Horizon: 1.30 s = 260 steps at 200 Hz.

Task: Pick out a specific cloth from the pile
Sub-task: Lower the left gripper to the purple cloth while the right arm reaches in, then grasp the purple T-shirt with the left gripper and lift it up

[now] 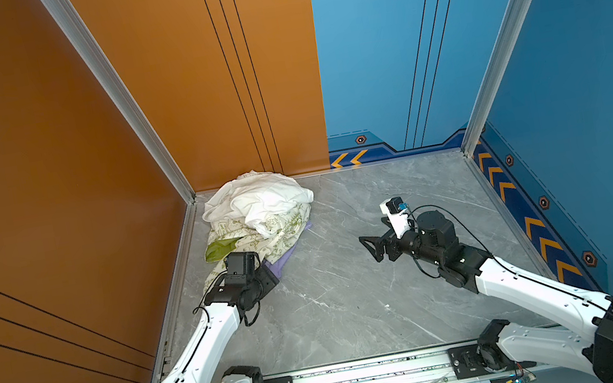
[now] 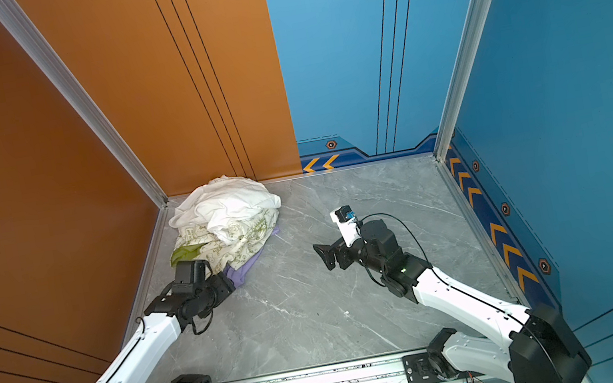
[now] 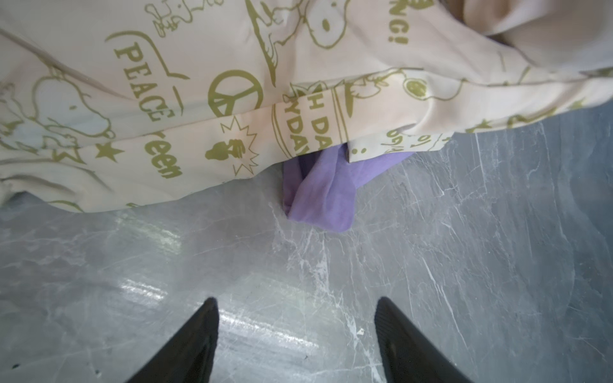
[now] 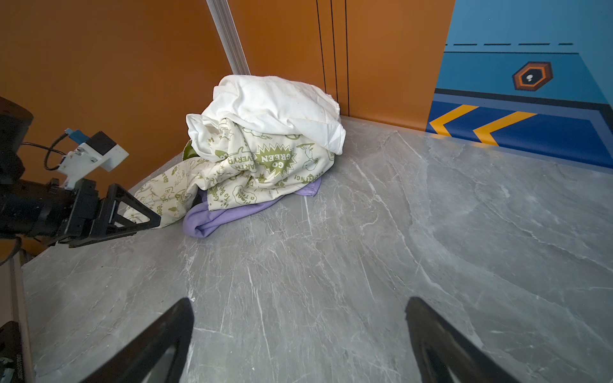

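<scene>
- Closest to my left wrist lens are the left fingers [image 3: 195, 335], spread apart with only bare counter [image 3: 298, 265] between them. They grip nothing.
- Ahead of those tips, across a strip of bare counter, I see the cloth [image 3: 321, 199]. It is a lavender fold lying on the counter, and the rest of it is tucked under the cream cloth [image 3: 149, 83] with the olive-green cartoon print.
- On my right wrist feed the left fingers sit low over the counter, with one tip just beside the lavender fold [image 4: 215, 222]. I cannot tell from that angle whether it touches.
- The right fingers [image 4: 159, 341] stand wide apart and empty over bare counter. They point toward the heap and are well apart from it.
- In both top views the pile [image 1: 254, 214] sits in the far left corner of the counter, against the orange wall [image 1: 38, 161].
- The white cloth [image 1: 259, 198] is bunched on top and the cream cloth is draped beneath it. A green lining [image 1: 217, 249] shows on the wall side.
- The cloth lies at the very bottom of the pile. In both top views only its lavender edge [image 2: 244, 268] shows, along the near right side, next to my left arm's wrist.
</scene>
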Tool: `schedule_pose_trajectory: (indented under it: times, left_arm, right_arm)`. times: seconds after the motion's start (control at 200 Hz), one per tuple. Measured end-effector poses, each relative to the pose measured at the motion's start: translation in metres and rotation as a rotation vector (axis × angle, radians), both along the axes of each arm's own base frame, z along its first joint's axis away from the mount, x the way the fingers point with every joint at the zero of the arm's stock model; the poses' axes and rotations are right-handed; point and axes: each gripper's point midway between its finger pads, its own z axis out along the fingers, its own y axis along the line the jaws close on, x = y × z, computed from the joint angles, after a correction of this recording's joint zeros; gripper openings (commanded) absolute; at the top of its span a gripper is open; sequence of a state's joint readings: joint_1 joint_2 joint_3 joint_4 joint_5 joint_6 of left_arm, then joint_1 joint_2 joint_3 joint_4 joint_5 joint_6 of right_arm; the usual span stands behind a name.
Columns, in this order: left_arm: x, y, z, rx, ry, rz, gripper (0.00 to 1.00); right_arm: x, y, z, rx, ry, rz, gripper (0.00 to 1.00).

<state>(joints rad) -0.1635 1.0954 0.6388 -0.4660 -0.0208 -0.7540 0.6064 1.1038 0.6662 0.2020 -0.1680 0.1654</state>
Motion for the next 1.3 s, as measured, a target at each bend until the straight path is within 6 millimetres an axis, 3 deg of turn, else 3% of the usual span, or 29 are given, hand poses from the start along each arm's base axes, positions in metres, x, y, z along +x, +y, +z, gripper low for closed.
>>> schedule_pose_trajectory:
  times: [0.736,1.051,1.206,1.301]
  left_arm:
    - [0.037,-0.002,-0.042,-0.04,0.033,0.024,0.37]
    - [0.051,-0.005,-0.053,-0.082,0.023,0.011,0.11]
    - [0.054,-0.007,-0.052,-0.091,0.008,0.003,0.0]
    - [0.055,-0.007,-0.046,-0.091,-0.012,0.0,0.0]
  right_arm:
    - [-0.017,0.029,0.007,-0.026,-0.04,0.108,1.0]
    - [-0.016,0.03,0.004,-0.04,-0.042,0.114,1.0]
    - [-0.016,0.03,0.004,-0.04,-0.042,0.114,1.0]
    - [-0.016,0.03,0.004,-0.041,-0.043,0.114,1.0]
